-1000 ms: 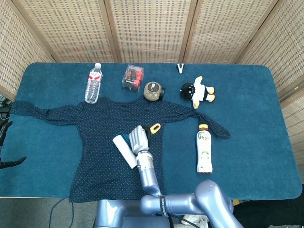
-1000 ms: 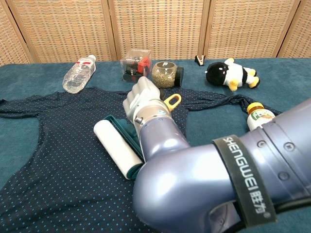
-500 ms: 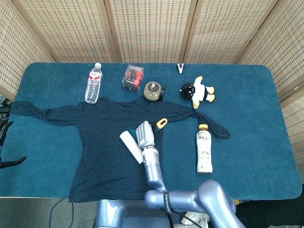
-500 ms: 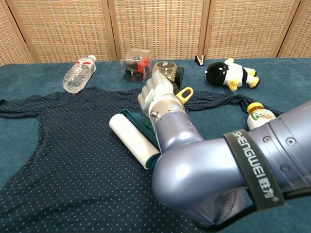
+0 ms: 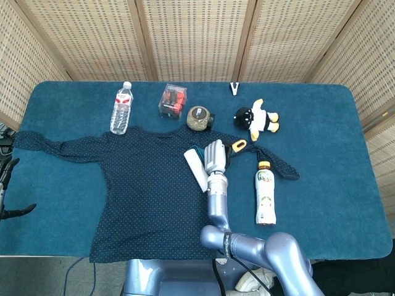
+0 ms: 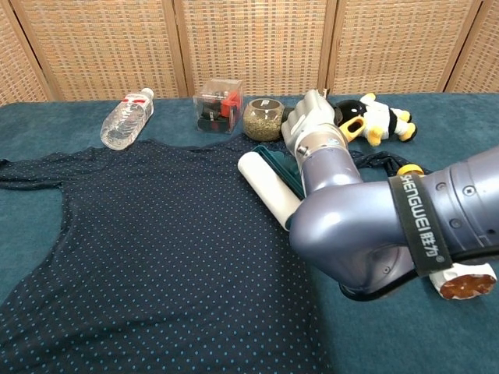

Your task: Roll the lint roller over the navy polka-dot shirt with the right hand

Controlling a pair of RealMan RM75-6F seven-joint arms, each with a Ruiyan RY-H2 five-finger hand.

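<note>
Near the table's [image 5: 321,123] middle, on the navy polka-dot shirt [image 5: 142,185]: lint roller [image 5: 197,169], light, rigid, tacky drum; best held by its handle. Right hand [image 5: 216,157] grips it. Shirt: soft, likely to bunch. Left hand [image 5: 7,191]: fingers apart, empty.

The head view looks steeply down over the whole table [image 5: 345,123]; the chest view faces forward, low and close. Both share the shirt [image 5: 148,185].

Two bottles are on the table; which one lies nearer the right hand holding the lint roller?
The yellow-capped drink bottle, lying just beside the right hand and its lint roller. The clear water bottle lies at the far left, beyond the navy polka-dot shirt.
</note>
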